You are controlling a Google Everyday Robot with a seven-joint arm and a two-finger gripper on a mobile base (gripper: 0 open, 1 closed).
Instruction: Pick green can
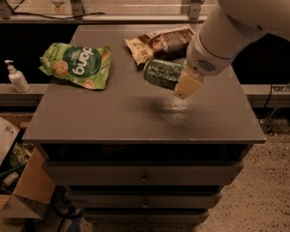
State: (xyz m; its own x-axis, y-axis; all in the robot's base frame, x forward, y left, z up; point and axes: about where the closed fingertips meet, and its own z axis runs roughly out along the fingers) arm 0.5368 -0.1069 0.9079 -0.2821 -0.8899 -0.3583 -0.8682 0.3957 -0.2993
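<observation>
The green can (163,73) is dark green with pale markings. It lies sideways in the air, a little above the grey table top (111,115), with its shadow on the surface below it. My gripper (178,79) reaches down from the upper right on the big white arm (232,28) and is shut on the can's right end. One tan finger (188,84) shows in front of the can; the other finger is hidden behind it.
A light-green snack bag (77,65) lies at the table's left. A brown snack bag (162,42) lies just behind the can. A soap dispenser (17,76) stands on a ledge at the left. Cardboard boxes (9,178) sit on the floor at the lower left. Drawers are below the table top.
</observation>
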